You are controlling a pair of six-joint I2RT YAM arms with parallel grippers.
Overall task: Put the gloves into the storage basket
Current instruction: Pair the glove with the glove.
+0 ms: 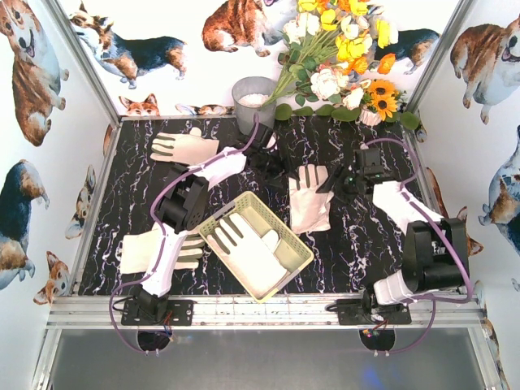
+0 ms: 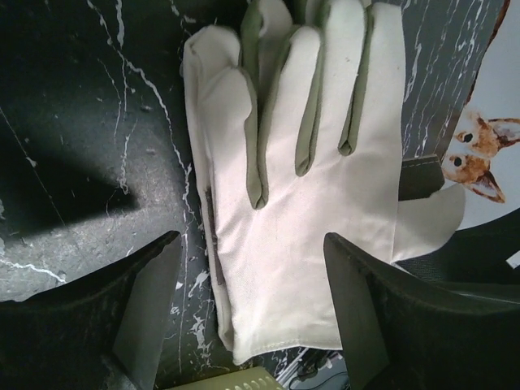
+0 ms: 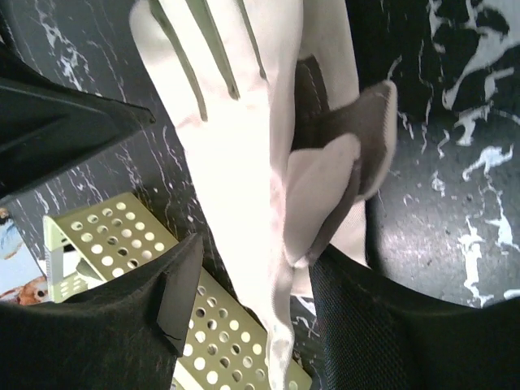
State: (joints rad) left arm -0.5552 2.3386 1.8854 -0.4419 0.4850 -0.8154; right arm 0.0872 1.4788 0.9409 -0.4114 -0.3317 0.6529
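**A:** Where are the gloves?

**B:** One glove (image 1: 248, 253) already lies in the storage basket (image 1: 276, 218). The basket sits slantwise on the counter (image 1: 349, 252), between the two arms and toward the near edge. The middle glove (image 1: 310, 203) lies flat just beside the basket's right side, its fingers pointing to the far end. A far-left glove (image 1: 183, 149) lies well apart from it. The near-left gloves (image 1: 134, 252) lie partly under the left arm.

**A:** And the pincers?

**B:** Both are at the middle glove. The left pincer (image 2: 252, 240) is spread, with a finger on either side of the palm, and bare counter shows beside one of them, so it pinches nothing. The right pincer (image 3: 256, 252) is spread too, set across the glove where the thumb folds over. One finger seems to brush the fabric, but nothing is clamped.

**A:** Why two arms on one glove?

**B:** My guess is that limp cloth sags from a single pinch. Two holds would keep it flat for the short carry, and the basket sits within reach of both arms.

**A:** Any risk?

**B:** I cannot tell whether that is one glove or two stacked. If two, a shallow bite might lift only the top layer.
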